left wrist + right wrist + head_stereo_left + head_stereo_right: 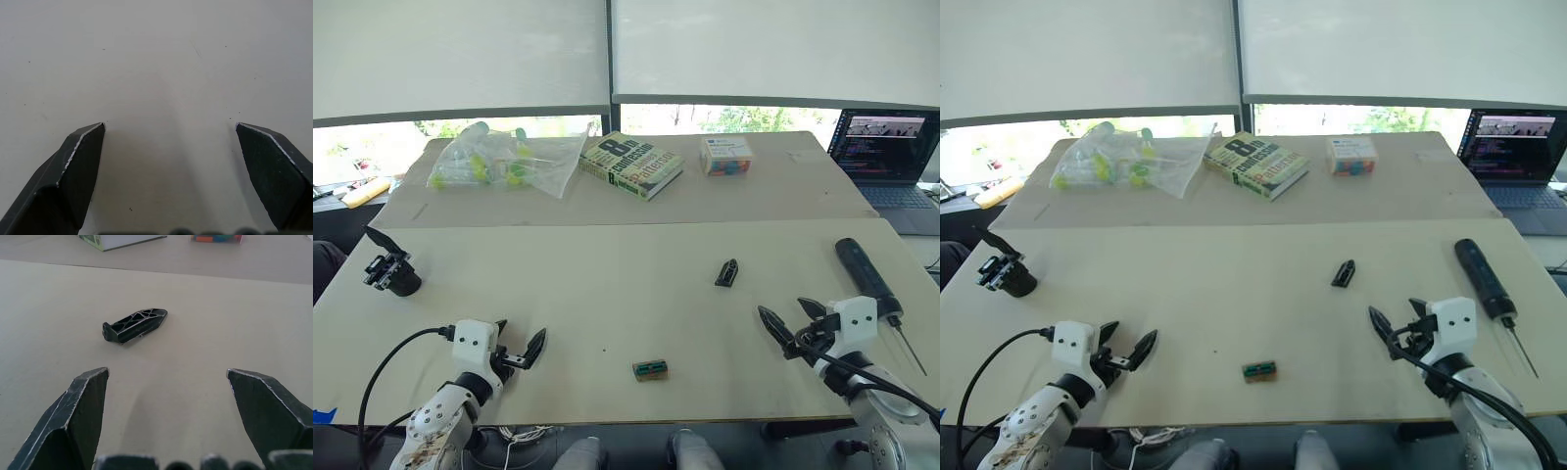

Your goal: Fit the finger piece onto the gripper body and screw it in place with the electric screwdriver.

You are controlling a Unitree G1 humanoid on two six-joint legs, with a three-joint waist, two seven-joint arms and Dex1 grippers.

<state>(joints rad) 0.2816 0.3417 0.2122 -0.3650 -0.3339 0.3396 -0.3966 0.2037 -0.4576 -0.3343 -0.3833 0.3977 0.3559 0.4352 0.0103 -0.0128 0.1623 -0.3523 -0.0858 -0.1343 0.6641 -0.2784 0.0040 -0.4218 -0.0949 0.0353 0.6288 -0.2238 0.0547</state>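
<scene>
The finger piece (726, 272), a small black wedge, lies on the cream table right of centre, and the right wrist view shows it (135, 325) ahead of my fingers. The gripper body (389, 267), a dark block with a pointed finger sticking up, sits at the table's left edge. The electric screwdriver (866, 277) lies at the right edge, its thin bit pointing toward me. My right gripper (792, 320) is open, low over the table, a short way nearer than the finger piece. My left gripper (517, 339) is open over bare table near the front left.
A small tan-and-green block (649, 369) lies near the front edge between the arms. On the far table sit a bag of yellow-green items (499, 159), a book (631, 164) and a small colourful box (724, 155). A laptop (884, 149) stands at the far right.
</scene>
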